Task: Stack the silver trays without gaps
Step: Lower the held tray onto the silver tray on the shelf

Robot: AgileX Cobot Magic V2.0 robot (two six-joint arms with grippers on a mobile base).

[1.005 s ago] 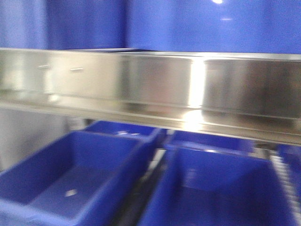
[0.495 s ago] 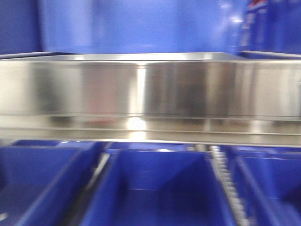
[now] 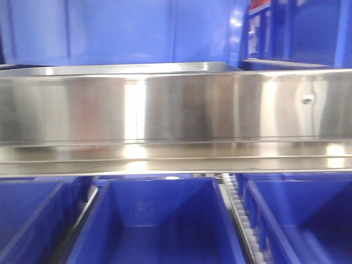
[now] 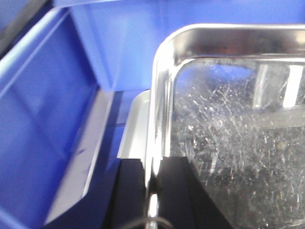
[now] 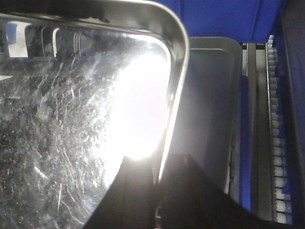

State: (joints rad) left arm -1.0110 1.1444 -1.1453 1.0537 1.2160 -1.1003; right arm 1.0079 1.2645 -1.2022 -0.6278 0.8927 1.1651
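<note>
While I watch through the front camera, a long brushed-steel shelf rail (image 3: 176,110) with one small screw (image 3: 308,99) runs across the whole view. The flat rim of a shallow, shiny stainless-steel silver tray (image 3: 132,69) with rounded corners shows just above it. Deep blue plastic bins (image 3: 159,214) sit below the rail, with a white roller track (image 3: 242,220) between two of them.

On the left wrist camera, my left hand (image 4: 150,164) is clenched on the silver tray, its black fingers (image 4: 128,191) pinching the out-turned rim from both sides. The tray's floor is heavily scratched. The rim of a second silver tray (image 4: 136,124) shows just below and beside it, next to a blue bin wall.

On the right wrist camera, my right hand (image 5: 159,164) grasps the opposite rim the same way. Bright glare whitens part of the floor. The second silver tray lies lower, showing past the held tray's edge. I cannot tell whether the two touch.
</note>
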